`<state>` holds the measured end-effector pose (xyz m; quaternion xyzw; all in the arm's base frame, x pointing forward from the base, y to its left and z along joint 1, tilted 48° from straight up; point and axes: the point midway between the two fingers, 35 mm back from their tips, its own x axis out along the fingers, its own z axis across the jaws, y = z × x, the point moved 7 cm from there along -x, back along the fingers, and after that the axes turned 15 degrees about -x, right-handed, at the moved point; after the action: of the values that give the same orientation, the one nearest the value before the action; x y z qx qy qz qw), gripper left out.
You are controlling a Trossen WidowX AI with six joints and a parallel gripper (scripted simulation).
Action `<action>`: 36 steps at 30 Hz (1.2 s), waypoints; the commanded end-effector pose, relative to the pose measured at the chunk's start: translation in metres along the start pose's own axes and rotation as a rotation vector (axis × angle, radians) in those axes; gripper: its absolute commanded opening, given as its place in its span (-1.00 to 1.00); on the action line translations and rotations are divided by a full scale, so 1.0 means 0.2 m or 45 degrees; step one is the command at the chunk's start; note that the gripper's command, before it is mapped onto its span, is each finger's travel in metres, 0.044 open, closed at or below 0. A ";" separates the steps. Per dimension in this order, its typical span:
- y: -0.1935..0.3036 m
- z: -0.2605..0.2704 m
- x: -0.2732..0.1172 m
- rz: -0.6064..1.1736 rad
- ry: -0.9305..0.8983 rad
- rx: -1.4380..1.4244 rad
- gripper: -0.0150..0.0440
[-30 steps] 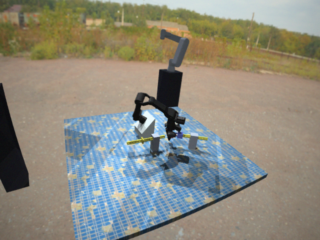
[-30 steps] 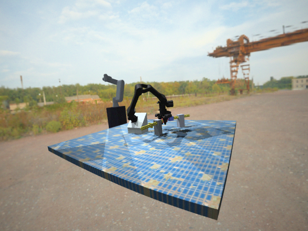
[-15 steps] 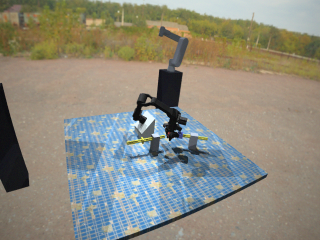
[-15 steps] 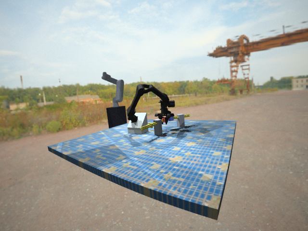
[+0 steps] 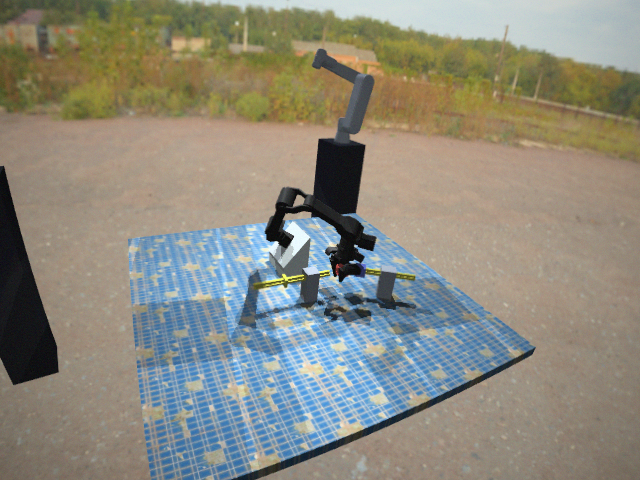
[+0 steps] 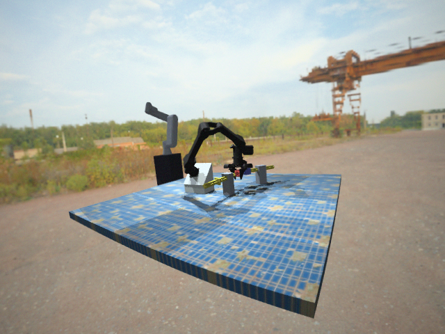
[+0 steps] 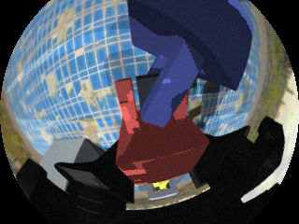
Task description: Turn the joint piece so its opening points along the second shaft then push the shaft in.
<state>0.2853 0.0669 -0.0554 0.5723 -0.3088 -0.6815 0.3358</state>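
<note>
Far left in the top view, one black pillar (image 5: 25, 310) stands off the blue patterned table (image 5: 310, 403) (image 6: 179, 244) (image 7: 56, 70). Moving right, here's the first of two yellow shafts: the left shaft (image 5: 266, 284) (image 6: 212, 184) (image 7: 161, 186), one crosspiece on it, running through the left block (image 5: 310, 289) (image 6: 228, 185), first of two upright grey ones. One pale wedge-shaped base (image 5: 297, 258) (image 6: 201, 187) sits behind that shaft, carrying the black arm (image 5: 330, 214) (image 6: 231, 133) that arches over the setup.

Between the blocks, one gripper (image 5: 342, 271) (image 6: 238, 175) (image 7: 151, 127) is clamped on the red joint piece (image 5: 338, 266) (image 6: 237, 174) (image 7: 161, 151), exactly one of those, up off the table. In the wrist view two red prongs straddle a bar of the purple fork piece (image 5: 361, 269) (image 6: 247, 171) (image 7: 173, 79), the red just left of the purple from above. The fingers take up room beside the joint, and the left shaft ends short of it.

On to the right block (image 5: 385, 285) (image 6: 261, 176), number two, with the right shaft (image 5: 405, 276) (image 6: 270, 167) poking out beyond. Behind, one grey arm (image 5: 360, 103) (image 6: 172, 133) tops a black pedestal (image 5: 338, 170) (image 6: 168, 168), and one orange crane (image 6: 346, 73) looms right in the exterior view.
</note>
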 end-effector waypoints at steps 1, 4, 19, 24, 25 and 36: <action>0.00 0.00 0.00 0.000 0.000 0.000 -0.49; 0.00 0.00 0.00 0.000 0.000 0.000 -0.49; 0.00 0.00 0.00 0.000 0.000 0.000 0.10; 0.00 0.00 0.00 0.000 0.000 0.000 0.54; 0.00 0.00 0.00 0.000 0.000 0.000 0.63; 0.00 0.00 0.00 0.000 0.000 0.000 1.00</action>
<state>0.2853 0.0668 -0.0555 0.5721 -0.3089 -0.6816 0.3358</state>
